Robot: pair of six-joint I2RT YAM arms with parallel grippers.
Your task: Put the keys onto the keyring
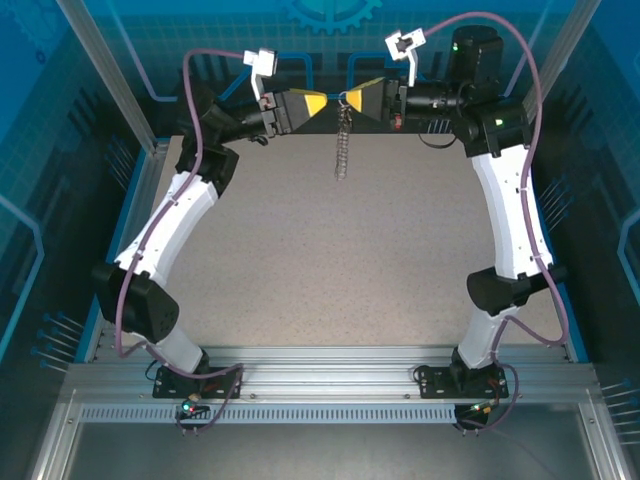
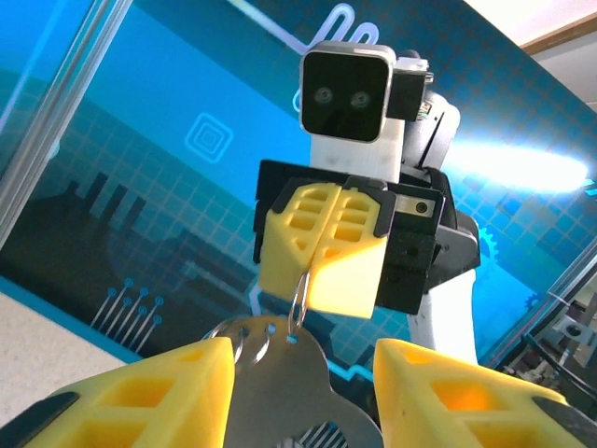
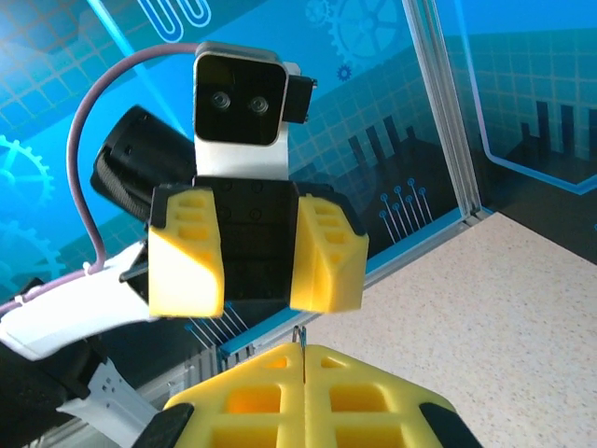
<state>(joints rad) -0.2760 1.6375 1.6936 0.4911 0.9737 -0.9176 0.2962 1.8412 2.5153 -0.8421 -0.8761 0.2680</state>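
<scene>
**Mid-air meeting: right has the ring, left stands open**

My right gripper (image 2: 317, 275) is pinched fully shut on the keyring (image 2: 280, 397). It holds it by a thin wire ring (image 2: 298, 299) at the top, and the flat grey plate hangs below that, in the lower middle of the left wrist frame. My left gripper (image 3: 256, 294) is partly open, with a finger on either side of the plate and nothing gripped. From above, the two meet at the upper middle of the frame with a chain (image 1: 342, 150) dangling under them. I cannot pick out the keys.

To do this step well, I judge the right pinch must stay firm, since thin wire could slip or twist. I would let any swing die, then bring the left in slowly and square to the plate.

The back wall (image 1: 330, 45) sits close behind both wrists, so I would retreat toward the lower frame, over the bare table (image 1: 320, 270)
</scene>
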